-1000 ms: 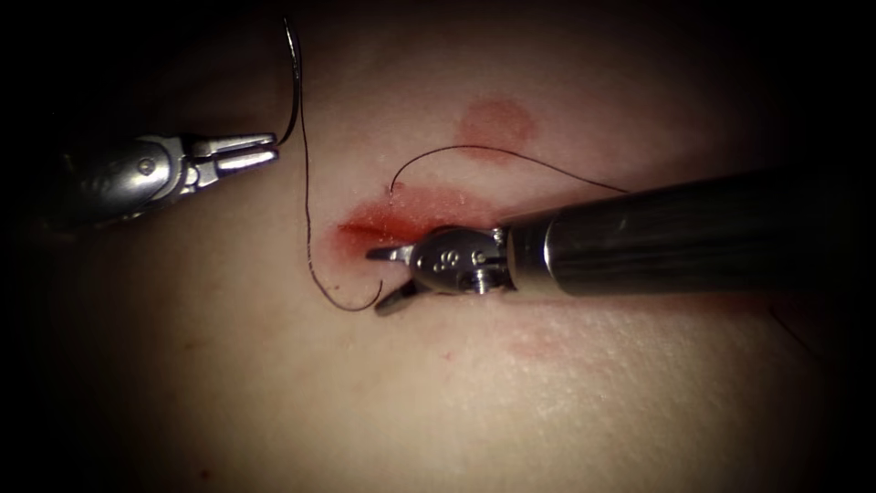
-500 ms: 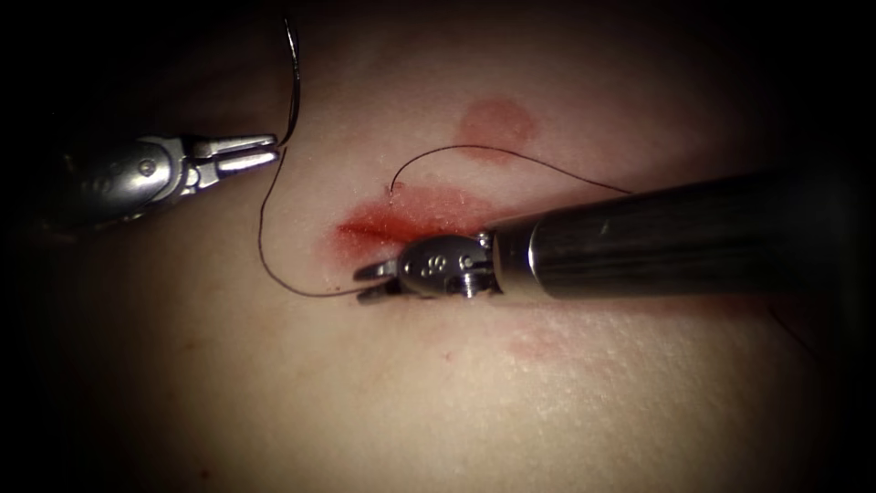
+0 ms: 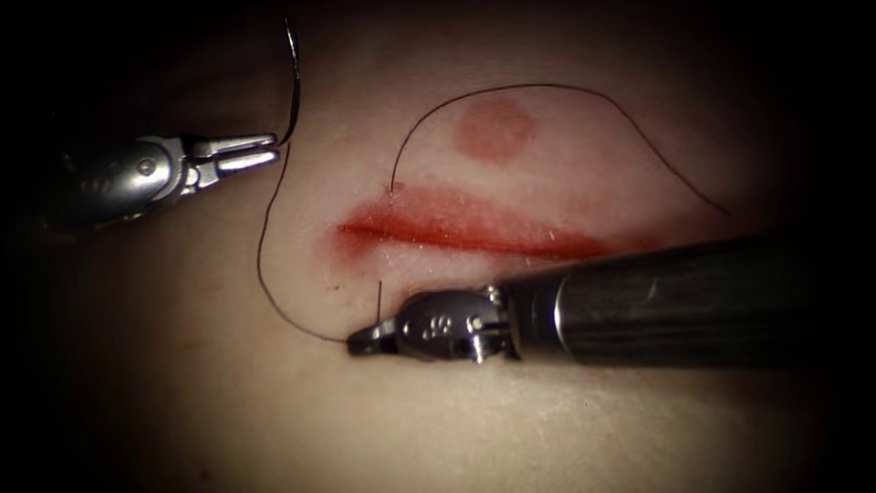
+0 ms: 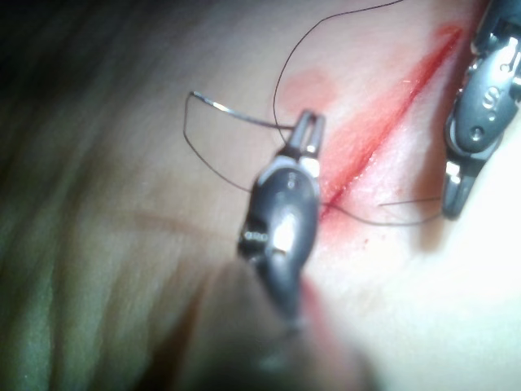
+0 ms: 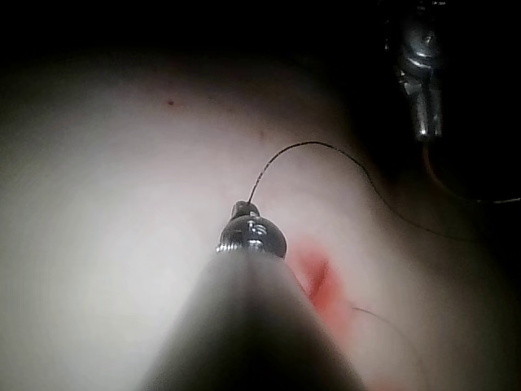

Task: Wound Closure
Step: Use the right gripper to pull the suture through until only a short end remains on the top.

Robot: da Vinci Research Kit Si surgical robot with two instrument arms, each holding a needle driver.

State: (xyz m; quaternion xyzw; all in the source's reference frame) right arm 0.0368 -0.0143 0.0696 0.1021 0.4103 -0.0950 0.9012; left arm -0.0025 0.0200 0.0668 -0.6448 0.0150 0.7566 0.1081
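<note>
Right tool (image 3: 360,343) has dropped below cut (image 3: 474,239) since earlier frame, jaws clamped on thread (image 3: 265,274), dragging more of it out below cut. Left tool (image 3: 260,152) unmoved at left of cut, jaws pinching needle (image 3: 294,73) near its tail end; needle clear of tissue (image 3: 274,420). Judgement: pull steady, in line with stitch, so thread doesn't saw tissue; keep needle still.

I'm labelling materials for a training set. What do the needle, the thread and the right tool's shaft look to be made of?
Needle: thin curved metal, judging by its bright glints; held by the left hand, clear of the tissue.
Thread: fine, dark, limp strand, probably a suture filament; gripped by the right hand.
Right shaft: dark, semi-gloss, faintly streaked tube; maybe a composite or a coated metal.
</note>
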